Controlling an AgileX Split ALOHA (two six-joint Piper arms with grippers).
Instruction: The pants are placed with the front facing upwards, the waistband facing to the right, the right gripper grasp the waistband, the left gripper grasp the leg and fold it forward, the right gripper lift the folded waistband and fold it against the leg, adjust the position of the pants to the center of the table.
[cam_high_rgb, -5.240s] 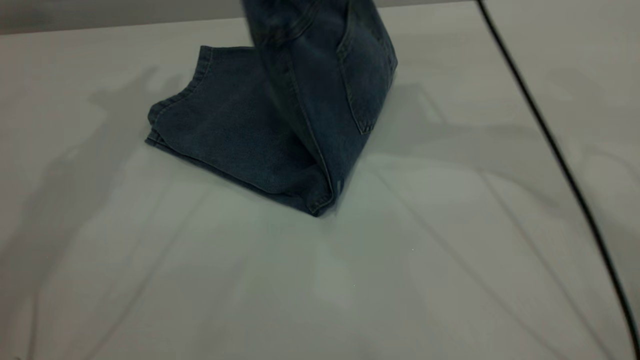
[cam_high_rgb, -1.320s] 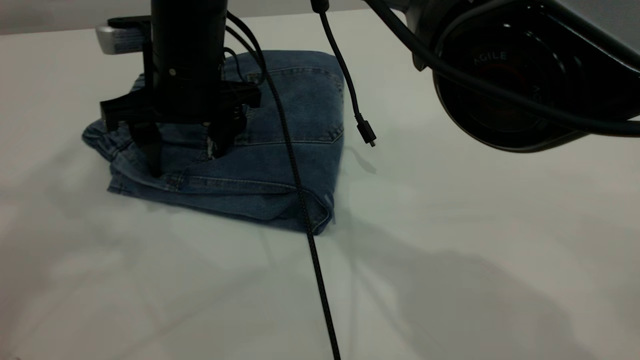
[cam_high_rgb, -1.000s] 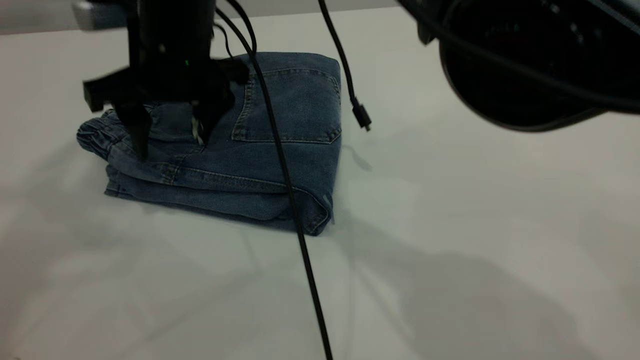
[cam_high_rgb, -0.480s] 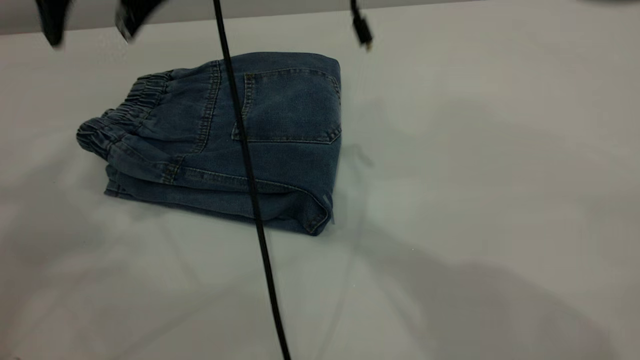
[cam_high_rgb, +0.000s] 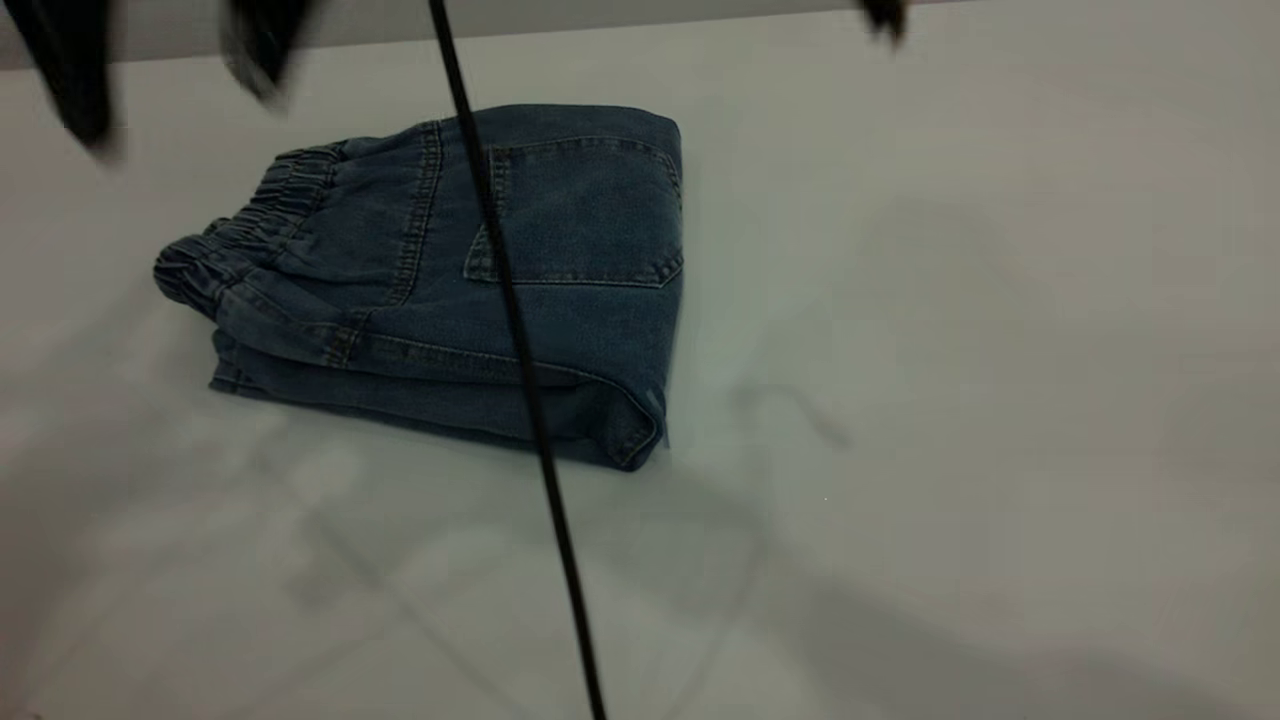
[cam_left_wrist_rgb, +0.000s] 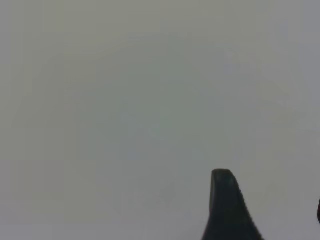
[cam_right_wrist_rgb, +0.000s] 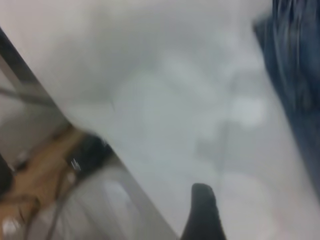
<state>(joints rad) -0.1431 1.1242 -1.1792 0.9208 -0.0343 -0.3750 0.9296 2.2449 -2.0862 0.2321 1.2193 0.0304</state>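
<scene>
Pants (cam_high_rgb: 450, 290) lie folded into a compact bundle on the tabletop (cam_high_rgb: 950, 400), toward its far left in the exterior view, back pocket (cam_high_rgb: 580, 210) on top. Waistband (cam_high_rgb: 250, 225) sits at the bundle's left end, ruched edge exposed. I see the right gripper (cam_high_rgb: 165, 70) raised above the far-left corner, fingers (cam_high_rgb: 70, 90) spread apart, gripping nothing. A black cable (cam_high_rgb: 520, 360) hangs across the denim. Left gripper (cam_left_wrist_rgb: 272, 210) hovers over bare tabletop, fingers parted and empty.

No readable text anywhere (the pants (cam_high_rgb: 450, 290) bear none)
</scene>
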